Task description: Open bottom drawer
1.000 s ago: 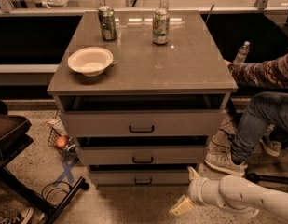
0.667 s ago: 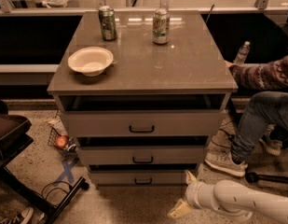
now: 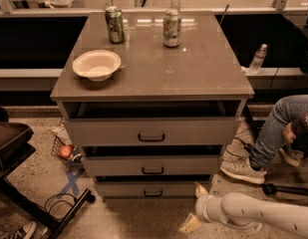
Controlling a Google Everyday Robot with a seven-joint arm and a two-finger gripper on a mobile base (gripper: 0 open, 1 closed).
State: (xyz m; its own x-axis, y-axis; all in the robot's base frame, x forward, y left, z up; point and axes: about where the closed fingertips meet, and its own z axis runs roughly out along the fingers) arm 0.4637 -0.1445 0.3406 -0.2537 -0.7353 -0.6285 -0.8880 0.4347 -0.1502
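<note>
- Bottom drawer (image 3: 123,189) is the lowest in the grey cabinet (image 3: 193,68), at 6 o'clock in the view, under the middle drawer (image 3: 118,166). Its small dark handle (image 3: 153,193) is centred on the front.
- Gripper (image 3: 195,208) hangs near the floor at about 4 o'clock from that handle, apart from it. Its two pale fingers (image 3: 189,226) are spread wide and hold nothing.
- Step in hand, as I judge it: the reach for the handle. The drawer looks barely out, if at all.
- To do it well: move toward 10 o'clock, set one finger above the bar and one below, close firmly, then pull straight and level toward 6 o'clock.
- Mind the middle handle (image 3: 152,171), close at 12 o'clock of the target and much alike.
- A seated person's shoe (image 3: 243,169) lies at 3 o'clock, near the arm.
</note>
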